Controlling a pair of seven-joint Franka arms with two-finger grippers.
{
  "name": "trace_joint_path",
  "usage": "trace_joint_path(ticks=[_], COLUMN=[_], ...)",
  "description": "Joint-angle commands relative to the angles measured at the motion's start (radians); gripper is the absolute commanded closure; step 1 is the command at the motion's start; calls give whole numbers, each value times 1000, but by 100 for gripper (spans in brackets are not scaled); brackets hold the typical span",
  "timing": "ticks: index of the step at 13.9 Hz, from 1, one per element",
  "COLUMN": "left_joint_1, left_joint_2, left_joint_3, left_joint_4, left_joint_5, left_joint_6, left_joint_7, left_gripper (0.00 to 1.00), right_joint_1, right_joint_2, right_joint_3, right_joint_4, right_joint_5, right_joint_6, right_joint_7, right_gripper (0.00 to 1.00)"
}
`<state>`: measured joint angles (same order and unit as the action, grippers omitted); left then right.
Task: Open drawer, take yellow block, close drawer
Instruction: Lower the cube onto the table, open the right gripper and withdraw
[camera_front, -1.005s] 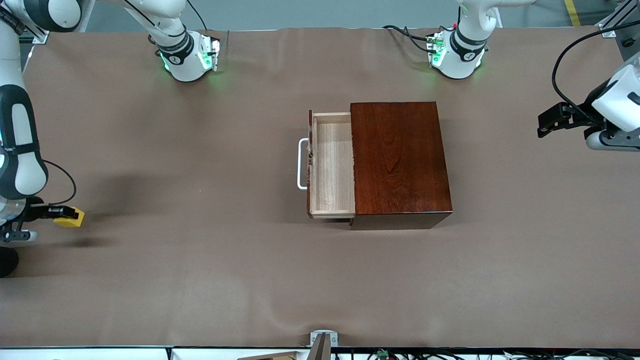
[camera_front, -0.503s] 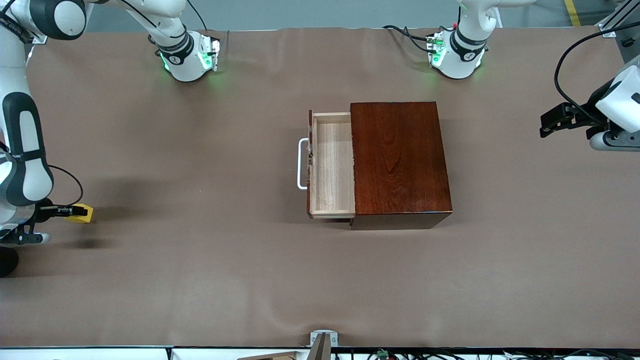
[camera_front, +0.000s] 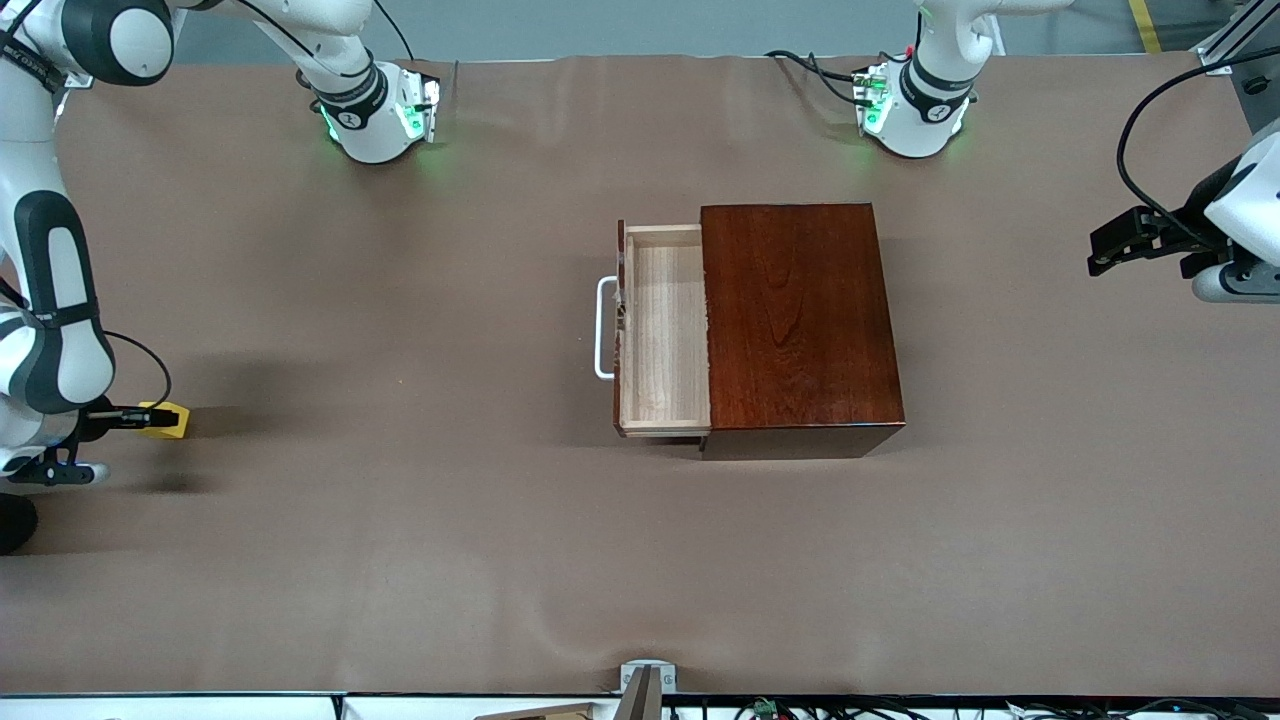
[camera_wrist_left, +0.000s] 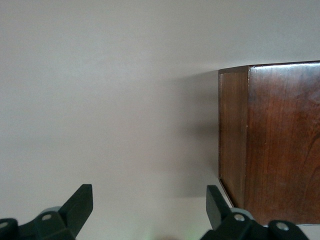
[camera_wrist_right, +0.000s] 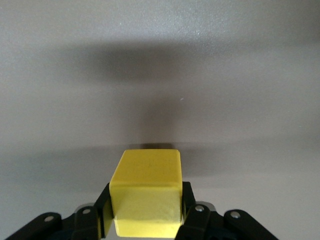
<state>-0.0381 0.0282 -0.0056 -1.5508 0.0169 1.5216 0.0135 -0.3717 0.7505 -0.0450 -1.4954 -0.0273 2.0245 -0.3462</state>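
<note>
The drawer (camera_front: 663, 330) is standing pulled out of the mahogany box (camera_front: 800, 315) and showing empty — the right claw (camera_front: 140, 417) is gripping the yellow block (camera_front: 165, 420) over the surface (camera_front: 400, 560) at its own end. The left claw (camera_front: 1125, 240) is waiting spread wide near the box; closing is what remains.

A robotics lab: two Franka arm bases (camera_front: 375, 115) bolted to a brown-covered table (camera_front: 400, 560) amid loose cables (camera_front: 815, 65).
</note>
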Motion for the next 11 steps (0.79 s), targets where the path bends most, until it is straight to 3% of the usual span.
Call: trace_joint_path(ticks=[1,4,6,7,11], left_joint_1=[3,-3,-6,-8,-8], left_joint_2=[9,12,12,12,10], left_joint_3=[3,3,3,3,3], left_joint_4=[8,1,3,5,8], left_joint_5=[-25,-25,-17,-17,-15], left_joint_6=[-12,-12,-12,-12,-12], left_joint_7=[2,2,2,0,-1], left_gripper=[0,0,0,0,0], right_joint_1=[-9,-6,-1,-1,8], right_joint_2=[33,43,43,38,-19], right_joint_3=[8,8,10,10,14], right_joint_4=[32,34,38,50,144], right_joint_5=[-31,-26,-22,-22,-26], right_joint_6=[-13,11,16,8,-178], right_joint_7=[32,35,39,38,30], right_gripper=[75,49,13,0,0])
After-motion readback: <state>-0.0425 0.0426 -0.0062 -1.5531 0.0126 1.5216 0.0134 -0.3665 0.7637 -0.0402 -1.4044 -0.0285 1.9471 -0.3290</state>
